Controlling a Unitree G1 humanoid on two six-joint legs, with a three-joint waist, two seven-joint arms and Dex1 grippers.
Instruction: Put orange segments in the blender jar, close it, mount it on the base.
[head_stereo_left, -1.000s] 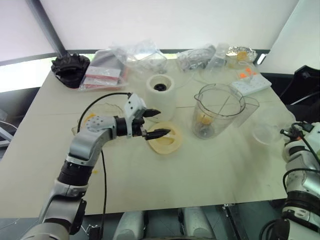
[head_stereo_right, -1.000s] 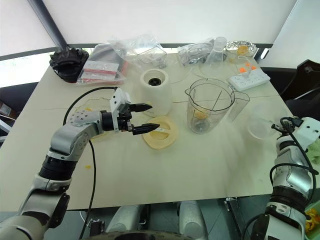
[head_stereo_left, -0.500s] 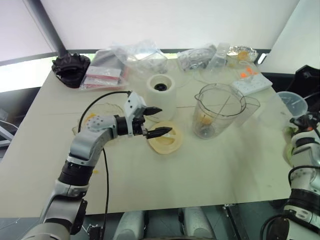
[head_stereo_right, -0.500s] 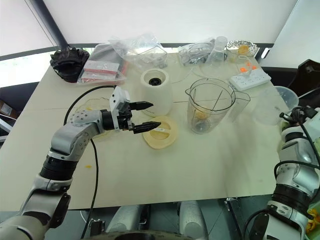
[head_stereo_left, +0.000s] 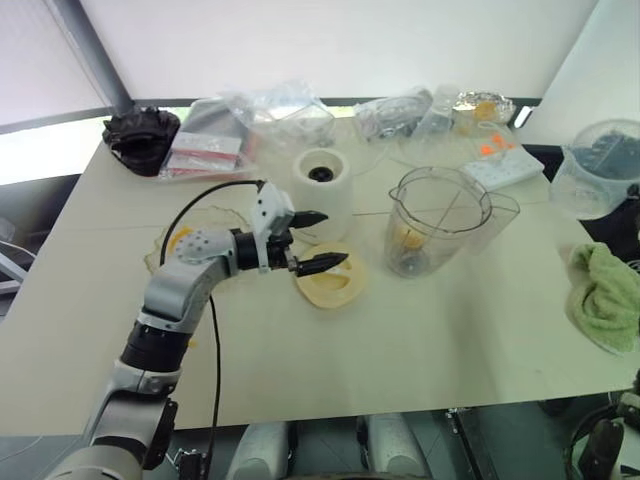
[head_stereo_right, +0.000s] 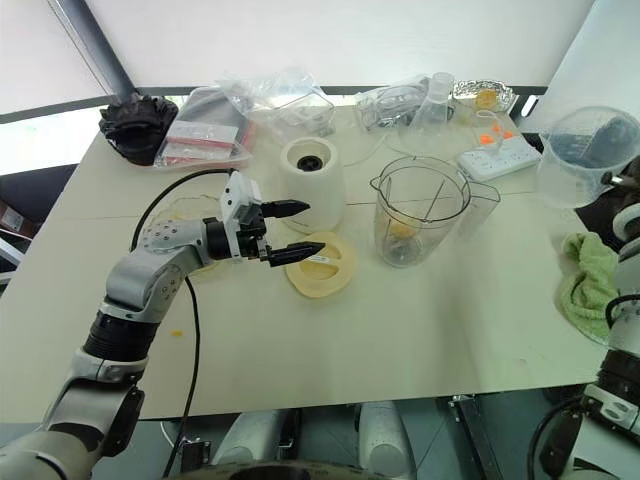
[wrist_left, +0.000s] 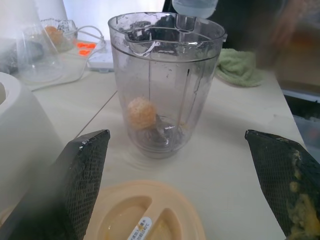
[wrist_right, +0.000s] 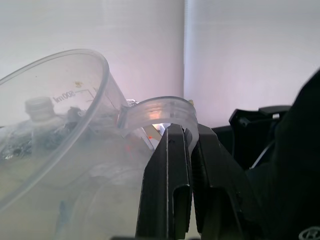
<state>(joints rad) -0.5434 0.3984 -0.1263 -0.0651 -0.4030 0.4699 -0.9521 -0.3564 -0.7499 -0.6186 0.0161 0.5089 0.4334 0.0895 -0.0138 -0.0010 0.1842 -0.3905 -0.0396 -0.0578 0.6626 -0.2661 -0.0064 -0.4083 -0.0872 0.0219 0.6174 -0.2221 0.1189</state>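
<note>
Right wrist view: right gripper (wrist_right: 189, 150) clamped on measuring jug (wrist_right: 55, 150) handle. Head view: left gripper (head_stereo_left: 312, 240) wide open, empty, lid (head_stereo_left: 330, 280) at its 5 o'clock.

My open left gripper (head_stereo_right: 290, 230) hovers level over the cream lid (head_stereo_right: 322, 264), with the base (head_stereo_right: 312, 183) just behind it on the far side. To its right the blender jar (head_stereo_right: 418, 208) stands with its mouth uncovered; I see bare table between lid and jar. The near half of the table (head_stereo_right: 400, 340) lies bare. The far edge is crowded with bags (head_stereo_right: 270, 100) and a power strip (head_stereo_right: 498, 155). A green cloth (head_stereo_right: 582, 285) sits at the right edge.
</note>
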